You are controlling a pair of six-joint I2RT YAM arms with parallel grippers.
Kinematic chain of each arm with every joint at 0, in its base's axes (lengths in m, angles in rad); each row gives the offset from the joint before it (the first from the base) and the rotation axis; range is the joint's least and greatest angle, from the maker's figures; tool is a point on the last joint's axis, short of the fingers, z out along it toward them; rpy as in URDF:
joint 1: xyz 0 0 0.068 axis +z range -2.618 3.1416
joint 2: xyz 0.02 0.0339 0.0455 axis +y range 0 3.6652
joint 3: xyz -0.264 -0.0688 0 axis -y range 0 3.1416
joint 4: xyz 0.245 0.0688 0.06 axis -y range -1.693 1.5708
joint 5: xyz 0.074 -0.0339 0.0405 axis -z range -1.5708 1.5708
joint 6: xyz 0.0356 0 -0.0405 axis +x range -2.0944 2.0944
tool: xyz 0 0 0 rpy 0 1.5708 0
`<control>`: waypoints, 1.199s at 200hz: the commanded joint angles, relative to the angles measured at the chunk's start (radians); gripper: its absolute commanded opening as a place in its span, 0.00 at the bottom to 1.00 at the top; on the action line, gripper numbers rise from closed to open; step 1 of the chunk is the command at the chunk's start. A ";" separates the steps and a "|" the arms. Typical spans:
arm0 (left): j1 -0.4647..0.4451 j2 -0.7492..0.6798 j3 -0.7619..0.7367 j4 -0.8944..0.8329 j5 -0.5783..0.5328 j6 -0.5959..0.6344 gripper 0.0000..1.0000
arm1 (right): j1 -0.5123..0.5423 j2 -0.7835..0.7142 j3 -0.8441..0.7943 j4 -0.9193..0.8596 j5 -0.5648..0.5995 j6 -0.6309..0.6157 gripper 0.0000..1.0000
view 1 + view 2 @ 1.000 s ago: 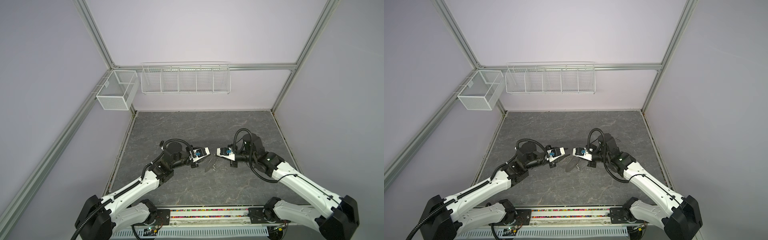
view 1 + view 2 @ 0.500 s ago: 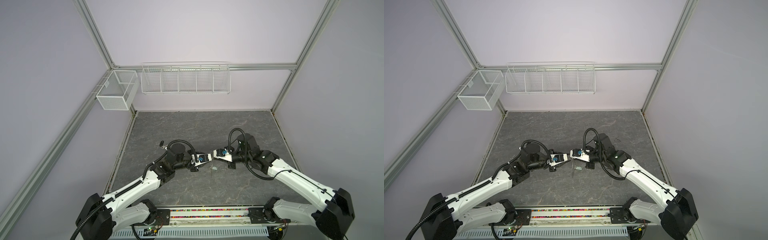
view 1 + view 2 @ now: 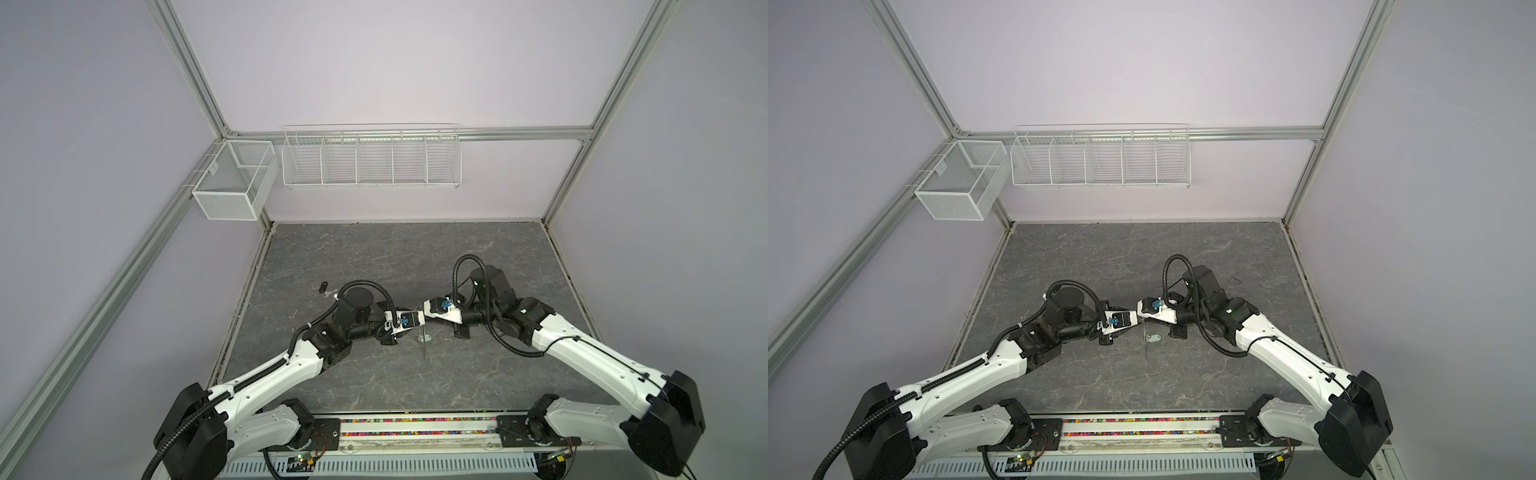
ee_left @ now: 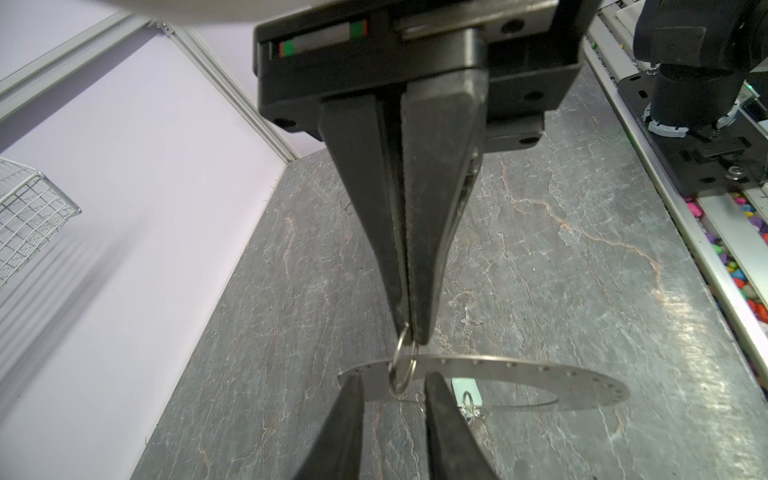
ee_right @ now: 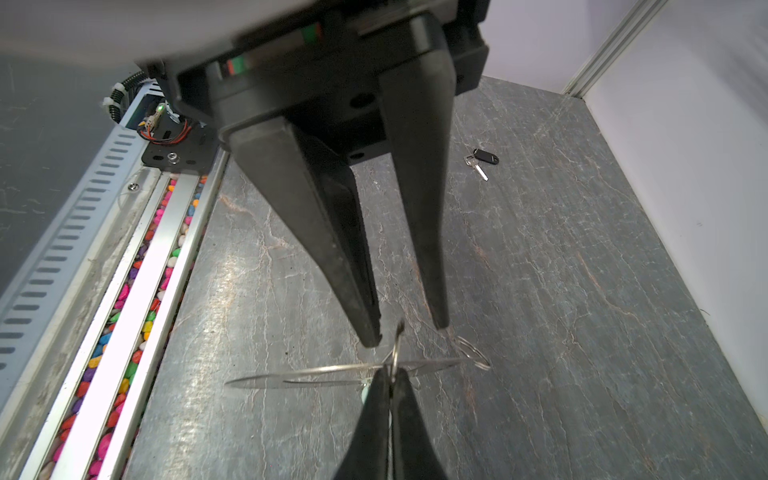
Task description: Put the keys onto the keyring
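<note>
Right pincer (image 4: pixel 411 332) pinches only the thin wire loop (image 4: pixel 401 370) of the disc keyring (image 4: pixel 540 370) above the tabletop (image 4: pixel 582 291), left pincer (image 5: pixel 405 332) open astride it; a clumsy close could twist it free, black-headed key (image 5: pixel 484 157) lying well apart.

grey veined table (image 3: pixel 374 257), black-headed key (image 5: pixel 485 156), silver keyring (image 4: pixel 519 365)
</note>
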State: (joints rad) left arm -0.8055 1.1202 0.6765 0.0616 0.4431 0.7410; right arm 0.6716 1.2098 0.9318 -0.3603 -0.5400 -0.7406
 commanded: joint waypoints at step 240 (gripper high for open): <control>-0.037 -0.041 -0.066 0.145 -0.055 0.088 0.00 | -0.025 -0.091 -0.046 -0.017 0.136 0.066 0.35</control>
State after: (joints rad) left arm -0.8345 1.1145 0.6445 0.1276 0.4194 0.7776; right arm 0.6624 1.1660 0.9218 -0.3885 -0.4316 -0.7055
